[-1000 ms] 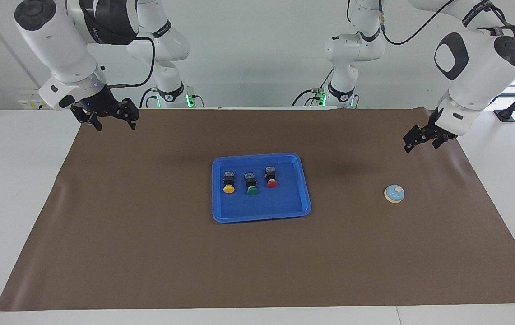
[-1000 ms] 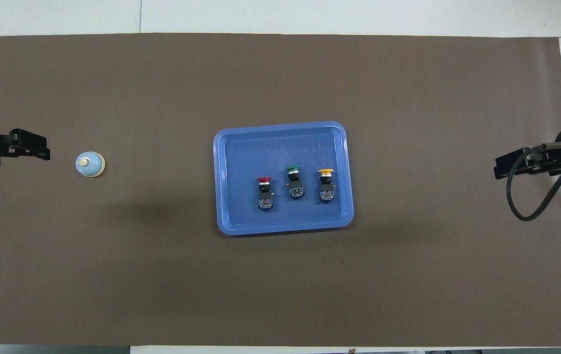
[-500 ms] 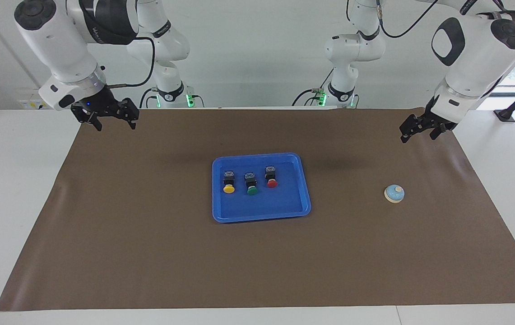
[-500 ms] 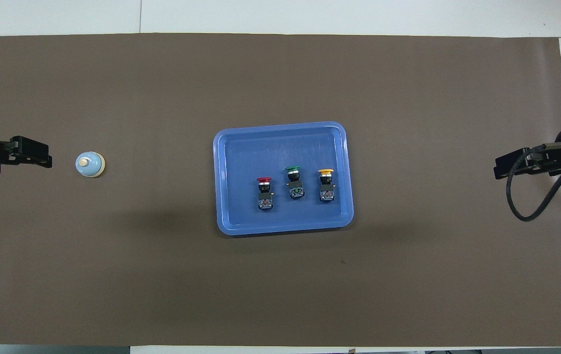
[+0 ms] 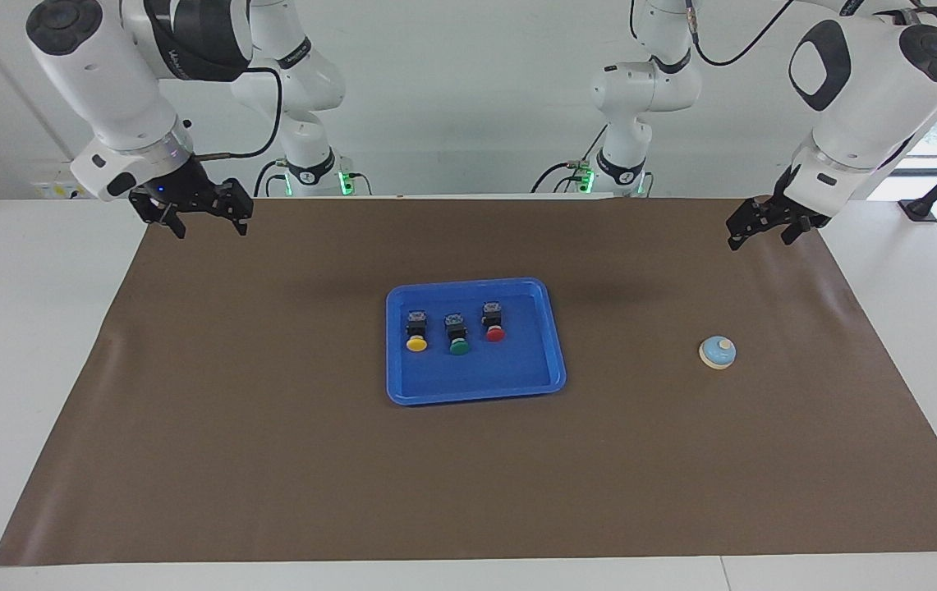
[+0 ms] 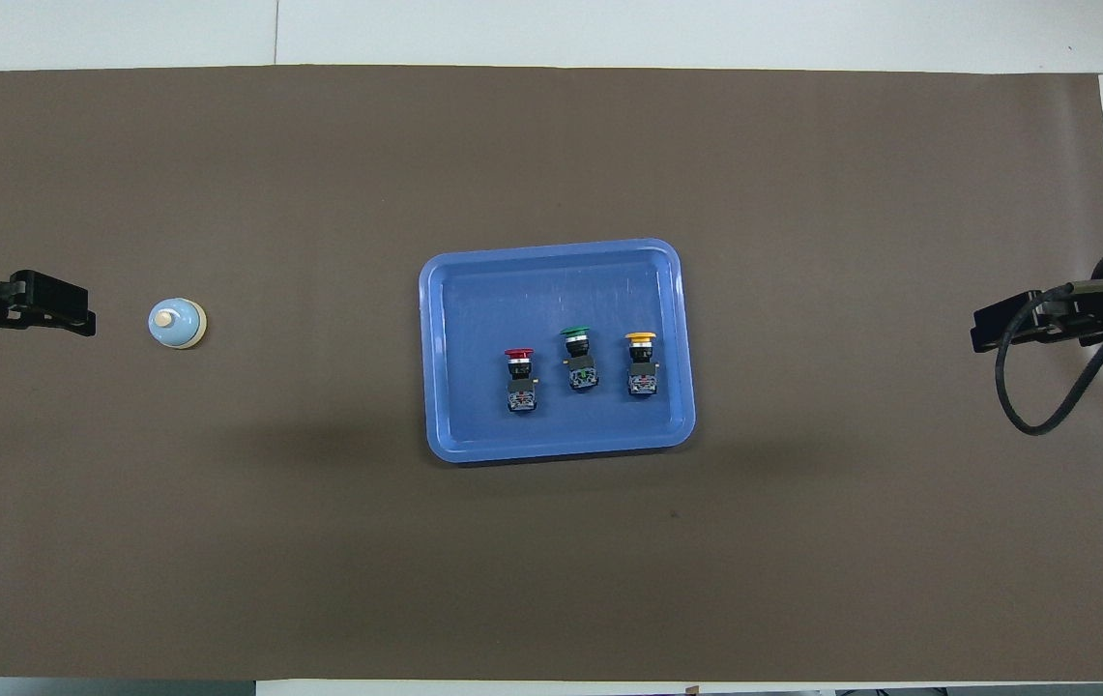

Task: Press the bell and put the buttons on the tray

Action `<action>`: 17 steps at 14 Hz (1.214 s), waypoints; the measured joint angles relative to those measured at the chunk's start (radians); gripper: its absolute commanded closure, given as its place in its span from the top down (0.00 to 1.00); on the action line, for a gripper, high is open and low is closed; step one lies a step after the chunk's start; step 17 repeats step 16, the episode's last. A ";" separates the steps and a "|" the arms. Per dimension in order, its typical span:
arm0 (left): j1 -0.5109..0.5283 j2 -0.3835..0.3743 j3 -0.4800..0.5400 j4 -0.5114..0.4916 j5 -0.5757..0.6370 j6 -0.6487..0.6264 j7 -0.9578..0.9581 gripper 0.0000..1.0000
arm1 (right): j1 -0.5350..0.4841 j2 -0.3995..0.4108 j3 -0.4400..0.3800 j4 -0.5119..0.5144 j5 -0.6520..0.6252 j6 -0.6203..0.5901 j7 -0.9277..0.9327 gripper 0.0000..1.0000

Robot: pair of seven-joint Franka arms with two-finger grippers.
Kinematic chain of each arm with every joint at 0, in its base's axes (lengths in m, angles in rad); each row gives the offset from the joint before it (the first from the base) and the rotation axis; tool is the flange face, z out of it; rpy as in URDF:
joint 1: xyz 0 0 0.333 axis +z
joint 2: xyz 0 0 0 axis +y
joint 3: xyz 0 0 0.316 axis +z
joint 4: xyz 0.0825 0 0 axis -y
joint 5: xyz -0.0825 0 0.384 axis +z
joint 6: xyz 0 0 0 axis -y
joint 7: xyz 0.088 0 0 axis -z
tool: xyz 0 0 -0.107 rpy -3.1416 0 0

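Tray: we see the blue tray [image 5: 554, 361] mid-table holding yellow button [image 5: 415, 335], green button [image 5: 457, 336], red button [image 5: 493, 323]
Bell: bell [image 5: 717, 352] on the mat, toward the left arm's end
Change: left hand [image 5: 755, 227] has risen away from the bell, spread; right hand [image 5: 204, 217] unmoved, spread

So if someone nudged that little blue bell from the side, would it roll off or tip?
Probably neither. The bell sits on a flat cream base wider than its low dome, so it would likely slide across the brown mat. Its rounded top looks smooth, perhaps slippery to pinch.

No lettering can be made out — not on arms, tray or buttons.
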 measured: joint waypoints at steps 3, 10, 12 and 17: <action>0.000 0.000 0.001 0.001 0.000 0.002 0.000 1.00 | 0.000 0.000 0.000 0.000 0.000 0.000 0.000 1.00; -0.001 0.000 0.000 0.024 0.000 0.001 0.002 1.00 | 0.000 0.000 0.000 0.000 0.000 0.000 0.000 1.00; -0.006 0.000 -0.002 0.030 0.000 0.001 0.002 1.00 | 0.000 0.000 0.000 0.000 0.000 0.000 0.000 1.00; -0.011 0.000 -0.002 0.032 0.000 0.001 0.002 1.00 | 0.000 0.000 0.000 0.000 0.000 0.000 0.000 1.00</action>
